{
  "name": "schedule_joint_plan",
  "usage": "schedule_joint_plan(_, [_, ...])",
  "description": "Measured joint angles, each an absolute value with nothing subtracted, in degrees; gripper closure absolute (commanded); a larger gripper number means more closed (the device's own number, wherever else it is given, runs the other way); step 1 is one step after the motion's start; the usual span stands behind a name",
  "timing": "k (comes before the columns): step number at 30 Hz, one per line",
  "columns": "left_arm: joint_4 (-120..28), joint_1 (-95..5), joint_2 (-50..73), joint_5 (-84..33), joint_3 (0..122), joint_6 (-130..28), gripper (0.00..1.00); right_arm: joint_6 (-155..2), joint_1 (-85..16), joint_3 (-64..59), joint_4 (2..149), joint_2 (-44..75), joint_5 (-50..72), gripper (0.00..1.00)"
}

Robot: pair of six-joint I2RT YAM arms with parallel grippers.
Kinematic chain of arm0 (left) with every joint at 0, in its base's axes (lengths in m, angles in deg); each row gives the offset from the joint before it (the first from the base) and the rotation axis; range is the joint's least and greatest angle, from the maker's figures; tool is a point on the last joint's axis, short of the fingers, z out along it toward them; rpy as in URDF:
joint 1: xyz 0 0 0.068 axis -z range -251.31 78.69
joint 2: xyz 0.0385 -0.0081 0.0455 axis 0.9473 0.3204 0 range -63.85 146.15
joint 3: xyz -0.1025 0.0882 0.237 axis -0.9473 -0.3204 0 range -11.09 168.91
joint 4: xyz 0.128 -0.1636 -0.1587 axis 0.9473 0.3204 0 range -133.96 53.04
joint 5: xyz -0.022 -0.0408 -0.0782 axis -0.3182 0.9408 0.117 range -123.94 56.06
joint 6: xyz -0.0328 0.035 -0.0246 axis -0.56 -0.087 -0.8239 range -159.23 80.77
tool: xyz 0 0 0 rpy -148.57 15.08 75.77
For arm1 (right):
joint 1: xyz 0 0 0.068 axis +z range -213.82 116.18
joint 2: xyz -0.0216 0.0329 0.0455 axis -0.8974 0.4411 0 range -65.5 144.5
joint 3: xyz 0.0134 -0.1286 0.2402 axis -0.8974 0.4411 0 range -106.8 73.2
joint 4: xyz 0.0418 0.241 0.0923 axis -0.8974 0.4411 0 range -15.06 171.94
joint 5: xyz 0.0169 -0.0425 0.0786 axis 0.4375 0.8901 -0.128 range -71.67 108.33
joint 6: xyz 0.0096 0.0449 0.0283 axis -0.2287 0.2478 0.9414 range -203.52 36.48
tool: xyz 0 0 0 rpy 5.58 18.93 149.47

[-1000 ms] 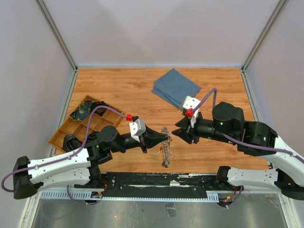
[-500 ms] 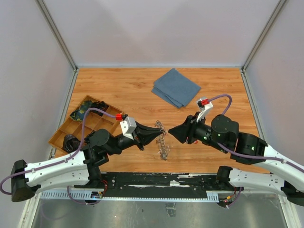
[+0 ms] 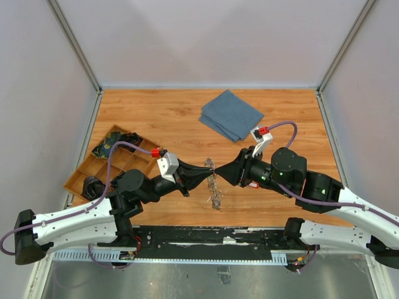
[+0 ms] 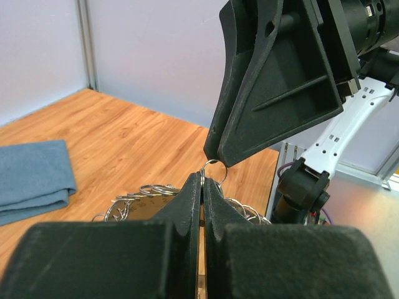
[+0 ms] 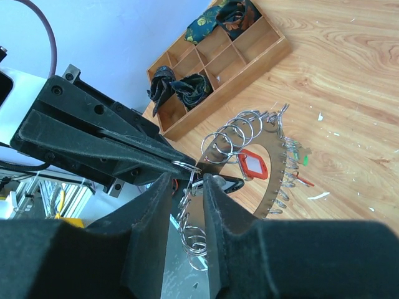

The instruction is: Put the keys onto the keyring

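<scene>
Pinching one keyring (image 5: 278, 149) in clenched left gripper (image 4: 203, 180), right gripper (image 5: 187, 182) slightly parted astride same loop; one red key (image 5: 251, 166) tag on the table behind it.

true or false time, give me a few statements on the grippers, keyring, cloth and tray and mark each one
1. The left gripper is shut on a small loop of the keyring. True.
2. The blue cloth lies inside the wooden tray. False: it lies on the table, apart from the tray.
3. A red key tag shows behind the keyring. True.
4. The right gripper is far from the left one. False: their tips nearly meet.
5. Every tray compartment is empty. False: some hold dark patterned fabric.
</scene>
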State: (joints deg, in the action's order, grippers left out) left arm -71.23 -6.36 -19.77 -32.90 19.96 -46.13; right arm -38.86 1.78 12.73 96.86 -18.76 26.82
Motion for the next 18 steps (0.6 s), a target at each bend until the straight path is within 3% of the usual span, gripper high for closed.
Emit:
schedule_joint_plan(6, [-71.2,-6.4,-19.9,-32.9,20.0,-46.1,0.99,-38.5,1.8,12.8,96.9,-18.4,26.1,0.87])
schedule_joint_plan(15, [-71.2,-6.4,-20.3,-32.9,20.0,-46.1,0.99,-38.2,1.8,13.1,96.7,-18.4,25.8,0.83])
schedule_joint_plan(18, [-71.1,-6.4,-20.4,-32.9,20.0,-46.1,1.00,-38.2,1.8,13.4,96.6,-18.3,25.6,0.91])
